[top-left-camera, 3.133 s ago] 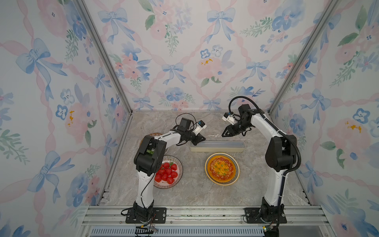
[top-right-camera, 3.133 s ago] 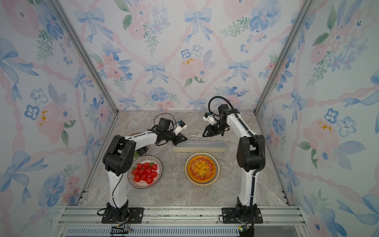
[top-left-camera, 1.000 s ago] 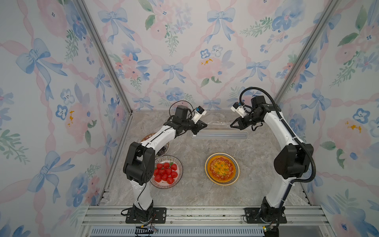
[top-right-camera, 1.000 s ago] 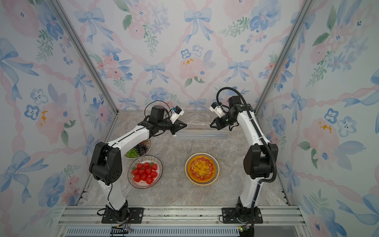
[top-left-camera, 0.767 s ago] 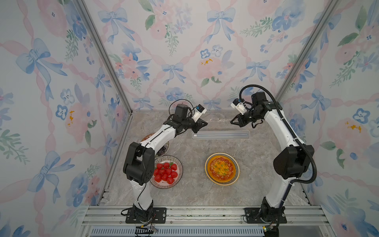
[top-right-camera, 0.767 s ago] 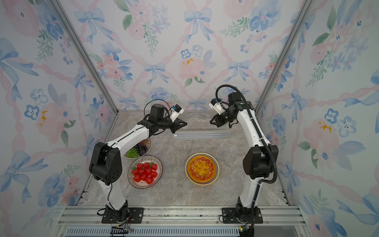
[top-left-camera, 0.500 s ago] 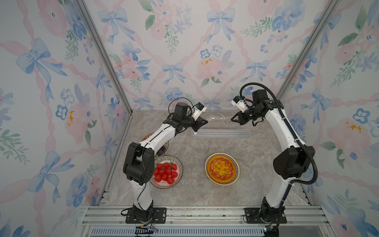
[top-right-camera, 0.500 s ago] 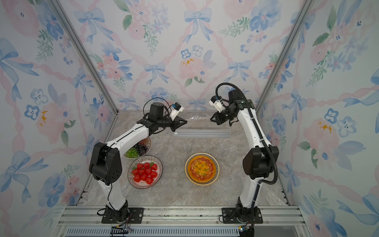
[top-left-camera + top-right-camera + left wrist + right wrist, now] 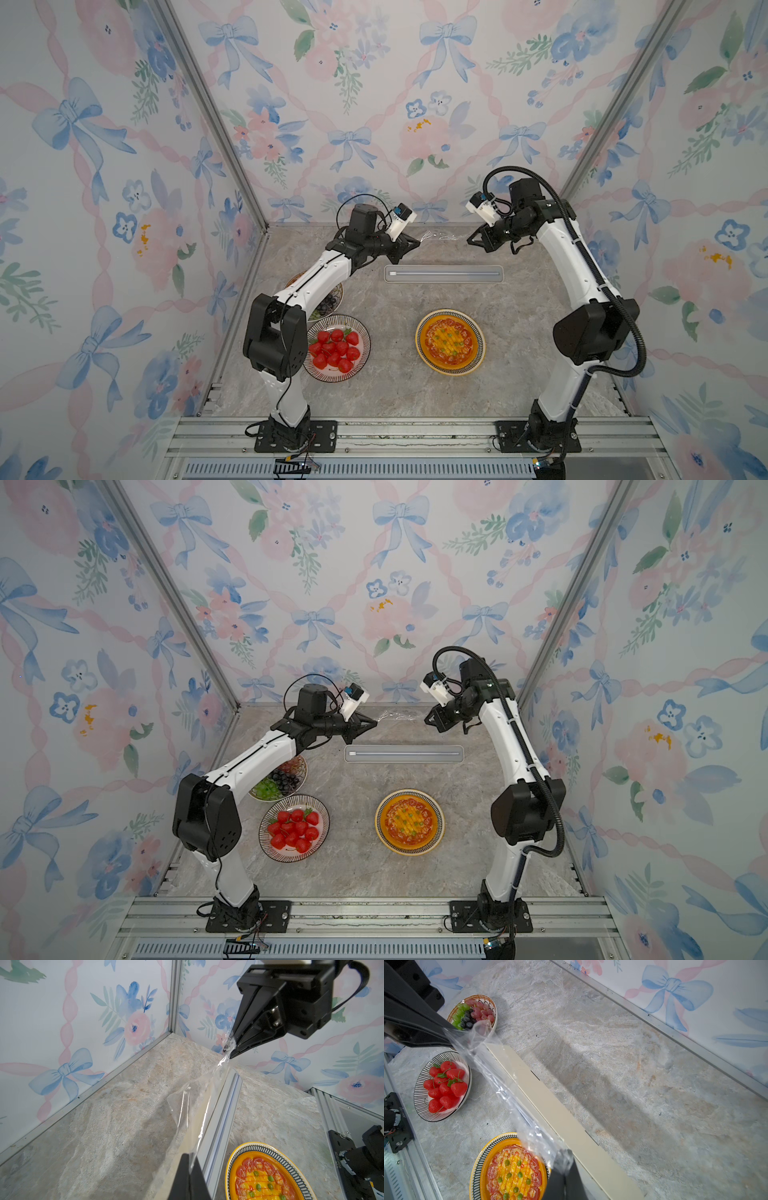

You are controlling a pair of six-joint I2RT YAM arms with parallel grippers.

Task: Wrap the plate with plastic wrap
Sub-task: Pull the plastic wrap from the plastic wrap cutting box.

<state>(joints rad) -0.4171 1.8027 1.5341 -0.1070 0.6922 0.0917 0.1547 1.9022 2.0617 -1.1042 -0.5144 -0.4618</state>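
The plate has a yellow striped rim and holds orange-red food; it sits at the front middle of the table. Behind it the long cream wrap box hangs in the air, off the table. Clear crinkly plastic wrap rises from the box and stretches between both grippers, above and behind the box. My left gripper is shut on the film's left corner. At the right corner, my right gripper is shut on the film too.
A striped bowl of strawberries stands at the front left. A bowl of grapes sits behind it, partly under my left arm. The back wall is close behind both grippers. A metal rail runs along the front.
Over three seconds both grippers moved almost straight up, drawing film out; the box lifted off the table. In the last second they rose slightly.
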